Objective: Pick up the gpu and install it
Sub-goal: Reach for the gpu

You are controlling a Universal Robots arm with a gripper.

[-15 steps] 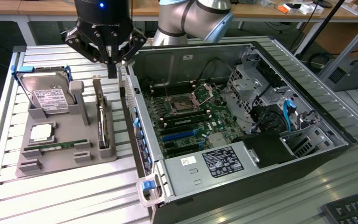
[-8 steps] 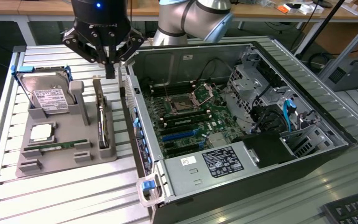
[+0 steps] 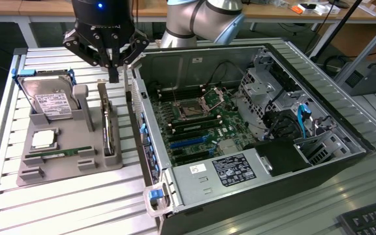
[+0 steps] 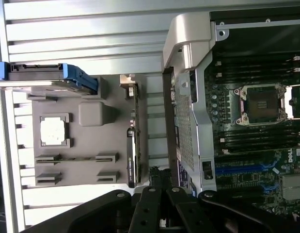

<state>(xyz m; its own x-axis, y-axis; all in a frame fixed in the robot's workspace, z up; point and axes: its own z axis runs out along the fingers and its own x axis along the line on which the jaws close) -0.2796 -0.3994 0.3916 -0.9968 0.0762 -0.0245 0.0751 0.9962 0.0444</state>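
Above the grey tray (image 3: 57, 171) on the slatted surface (image 3: 77, 205), I see the tool (image 3: 113, 76) with its fingers pressed together and nothing between them. It hangs well above the gpu (image 3: 106, 125), which stands on edge in a tray slot between the hard drive (image 3: 51, 100) and the open computer case (image 3: 195, 61). They do not touch.
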